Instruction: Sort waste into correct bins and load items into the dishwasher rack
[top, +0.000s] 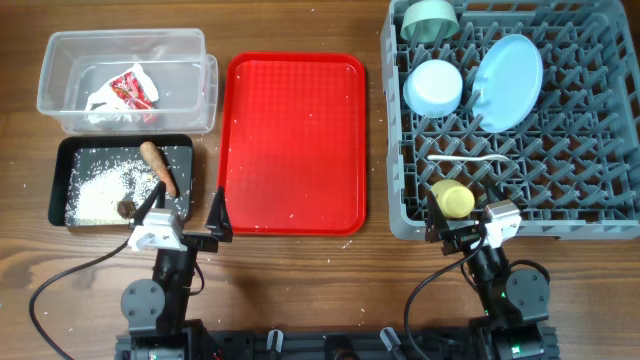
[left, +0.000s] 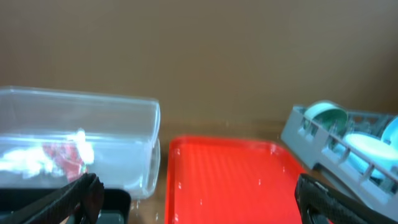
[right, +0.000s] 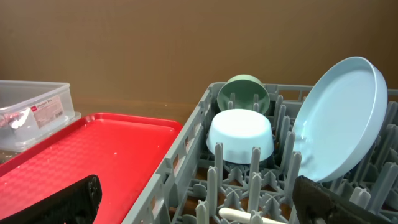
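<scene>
Waste sits in both bins at the left of the table (top: 300, 290). The crumpled red-and-white wrapper (top: 130, 88) lies inside the clear tub (top: 60, 60). The black tray (top: 62, 170), just on the robot's side of the tub, holds the white grains (top: 100, 195), the brown stick (top: 157, 165) lying slantwise toward its right side, and the small brown lump (top: 126, 208) near its front edge. A flat red serving tray (top: 292, 140) lies between the bins and the grey dishwasher rack (top: 560, 170), with a few pale specks scattered on it. Inside the rack, the pale green bowl (top: 430, 20) is tipped on its edge in the far left corner. The light blue bowl (top: 433, 87) sits among the pegs just nearer the robot. The pale blue plate (top: 508, 68) leans on edge to the right of that bowl. The white spoon (top: 470, 158) lies across the pegs closer in, and the yellow cup (top: 452, 198) rests by the rack's near wall. The left gripper (top: 183, 208) hovers at the black tray's near right corner, beside the red tray, with its jaws spread wide and nothing between them. The right gripper (top: 465, 212) hangs at the rack's near wall, just by the yellow cup, its jaws likewise wide apart and empty.
</scene>
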